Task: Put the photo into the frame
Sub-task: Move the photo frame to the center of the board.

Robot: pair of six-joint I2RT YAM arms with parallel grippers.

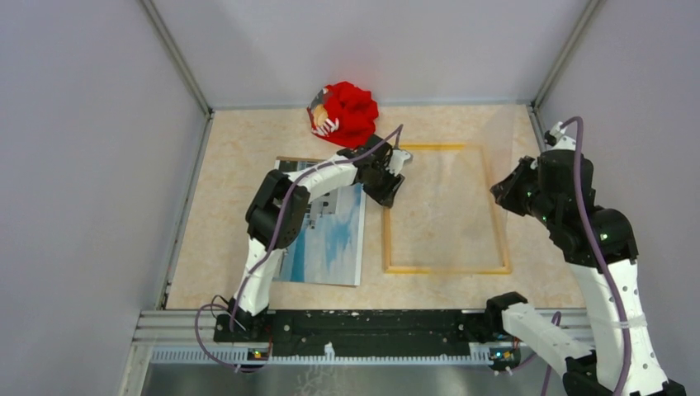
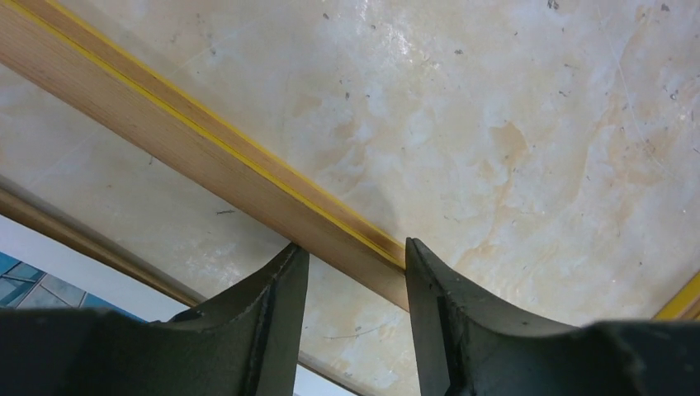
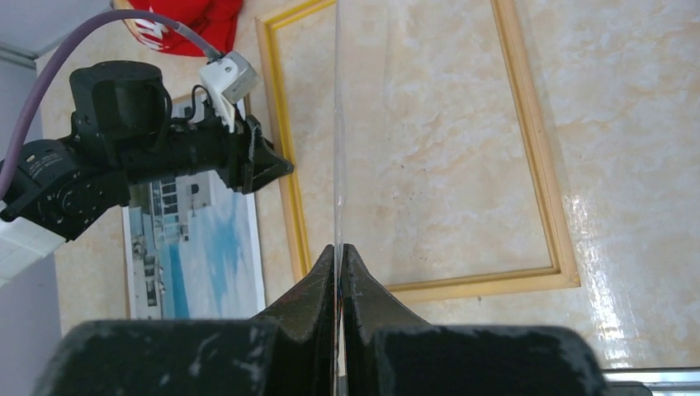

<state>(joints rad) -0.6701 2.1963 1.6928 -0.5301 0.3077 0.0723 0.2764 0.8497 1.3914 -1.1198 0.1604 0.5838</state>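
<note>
Frame: yellow, wood-backed, flat on table, long axis running away from the bases.
Photo: pale building, blue sky, face up just left of frame.
Left gripper: nearer photo, jaws apart astride frame's left rail, contact unclear.
Right gripper: pinched on clear pane, held edge-on over frame.

Left finger gap: my left gripper straddles a rail of the frame.
Inside frame: bare table, but the clear pane pinched in my right gripper stands edge-on over it.
Far corner: red cloth close by.
Left side: my arm overhangs the photo.
</note>
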